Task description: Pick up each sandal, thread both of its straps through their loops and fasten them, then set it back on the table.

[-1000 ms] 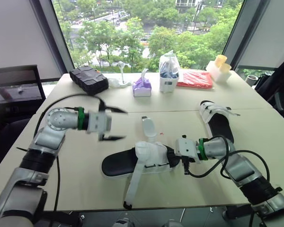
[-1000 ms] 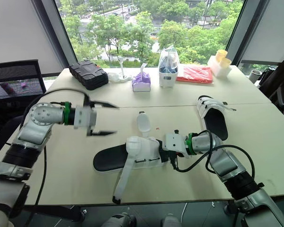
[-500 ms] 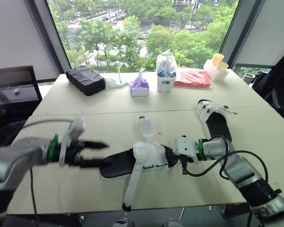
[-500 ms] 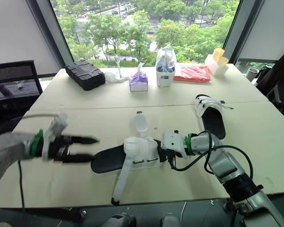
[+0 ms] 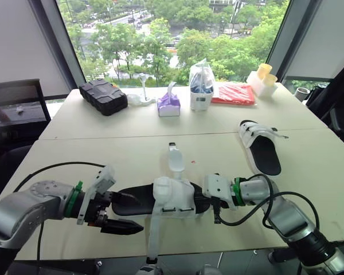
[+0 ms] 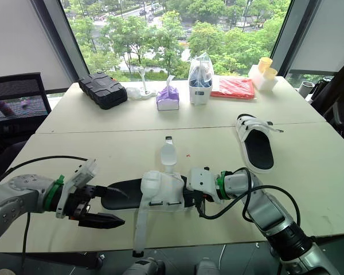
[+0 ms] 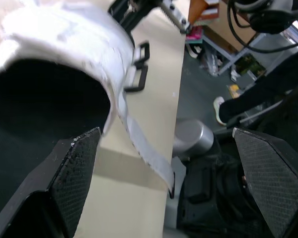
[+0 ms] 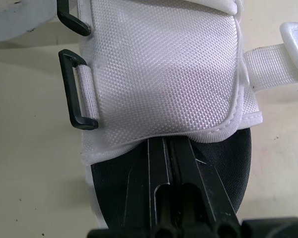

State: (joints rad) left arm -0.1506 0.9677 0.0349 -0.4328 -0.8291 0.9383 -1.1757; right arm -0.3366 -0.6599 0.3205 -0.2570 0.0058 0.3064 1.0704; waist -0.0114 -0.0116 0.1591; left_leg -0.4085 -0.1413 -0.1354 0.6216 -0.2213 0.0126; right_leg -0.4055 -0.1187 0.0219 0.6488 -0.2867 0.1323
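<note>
A sandal with a black sole and white upper (image 5: 175, 197) lies near the table's front edge. One loose white strap (image 5: 152, 240) hangs over that edge; the other strap (image 5: 175, 157) lies flat, pointing away from me. My right gripper (image 5: 205, 200) is shut on the sole's toe end (image 8: 213, 163), just below the white upper (image 8: 159, 74) and its two black loops (image 8: 74, 89). My left gripper (image 5: 129, 213) stands wide open at the heel end, one finger over the black footbed (image 7: 39, 109). The second sandal (image 5: 262, 150) rests at the right, a strap end sticking out loose.
Along the far side of the table stand a black case (image 5: 103, 96), a purple tissue box (image 5: 169, 104), a clear bag (image 5: 201, 86), a red packet (image 5: 236, 94) and yellow cups (image 5: 262, 77). A dark chair (image 5: 17, 109) stands at the left.
My left arm has come down from above the table to the sandal's heel, fingers still open. The sandal has slid a little left with my right gripper shut on its toe.
</note>
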